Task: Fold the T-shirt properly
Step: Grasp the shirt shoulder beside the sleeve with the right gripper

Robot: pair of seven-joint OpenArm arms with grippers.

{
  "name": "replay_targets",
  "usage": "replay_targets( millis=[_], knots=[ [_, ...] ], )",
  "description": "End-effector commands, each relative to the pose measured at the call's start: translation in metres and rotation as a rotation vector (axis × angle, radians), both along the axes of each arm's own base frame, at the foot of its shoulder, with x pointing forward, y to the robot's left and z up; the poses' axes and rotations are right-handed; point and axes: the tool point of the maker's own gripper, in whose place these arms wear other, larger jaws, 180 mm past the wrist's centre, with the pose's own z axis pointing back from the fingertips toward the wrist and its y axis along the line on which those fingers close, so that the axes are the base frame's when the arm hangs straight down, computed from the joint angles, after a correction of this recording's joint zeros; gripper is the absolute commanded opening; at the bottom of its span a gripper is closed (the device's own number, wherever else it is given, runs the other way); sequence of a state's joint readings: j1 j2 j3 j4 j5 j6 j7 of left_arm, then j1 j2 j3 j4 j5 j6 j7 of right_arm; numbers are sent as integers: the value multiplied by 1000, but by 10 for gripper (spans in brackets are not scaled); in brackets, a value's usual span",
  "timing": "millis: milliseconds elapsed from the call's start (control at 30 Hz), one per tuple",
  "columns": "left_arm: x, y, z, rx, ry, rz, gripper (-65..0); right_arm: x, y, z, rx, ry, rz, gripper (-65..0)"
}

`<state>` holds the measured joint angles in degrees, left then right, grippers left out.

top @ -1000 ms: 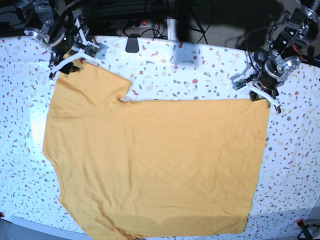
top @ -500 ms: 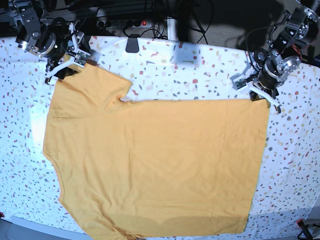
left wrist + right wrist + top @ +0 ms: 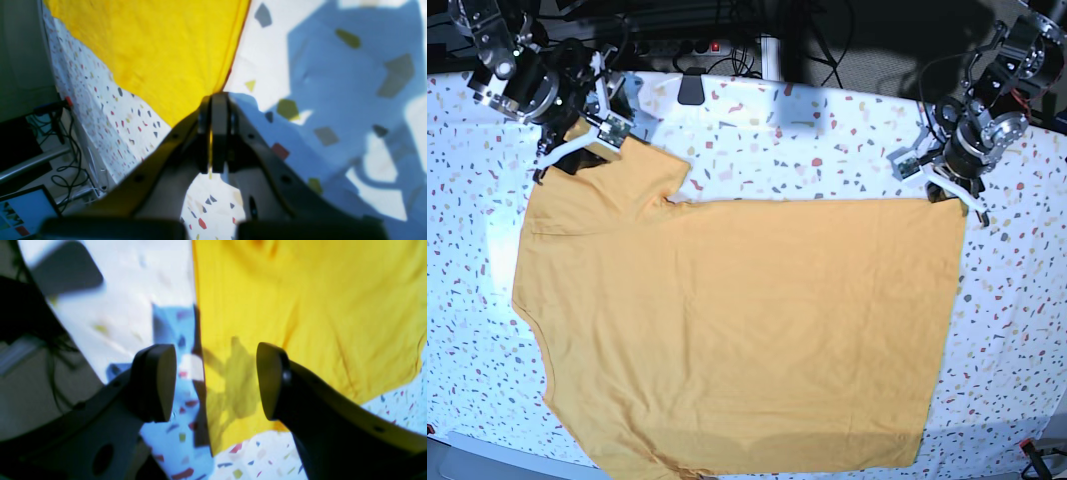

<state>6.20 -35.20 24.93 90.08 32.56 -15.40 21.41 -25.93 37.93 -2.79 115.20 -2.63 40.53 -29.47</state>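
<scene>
place: robot lab | evidence: terrazzo-print table [image 3: 827, 150] (cloth-covered), power strip [image 3: 689, 46], cables [image 3: 68, 146]

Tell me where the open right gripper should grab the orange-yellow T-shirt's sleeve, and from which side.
Take the orange-yellow cloth T-shirt at the outer hem of its sleeve, near the corner. The right gripper hangs open above that straight edge, one finger over cloth, the other over the speckled tabletop. Likely best is to come straight down so the jaws straddle the flat edge, as the left gripper pinches the bottom corner.
</scene>
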Motion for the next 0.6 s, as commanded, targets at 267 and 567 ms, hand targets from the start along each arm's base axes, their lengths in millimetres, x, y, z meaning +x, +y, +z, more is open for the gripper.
replay_targets(
  millis=[267, 567],
  knots=[
    [9, 4, 10, 11, -38, 1, -650, 7, -24, -4, -129, -40, 7, -278],
    [9, 4, 10, 10, -39, 1, -650, -1, -59, -35, -240, 14, -10, -278]
  ],
)
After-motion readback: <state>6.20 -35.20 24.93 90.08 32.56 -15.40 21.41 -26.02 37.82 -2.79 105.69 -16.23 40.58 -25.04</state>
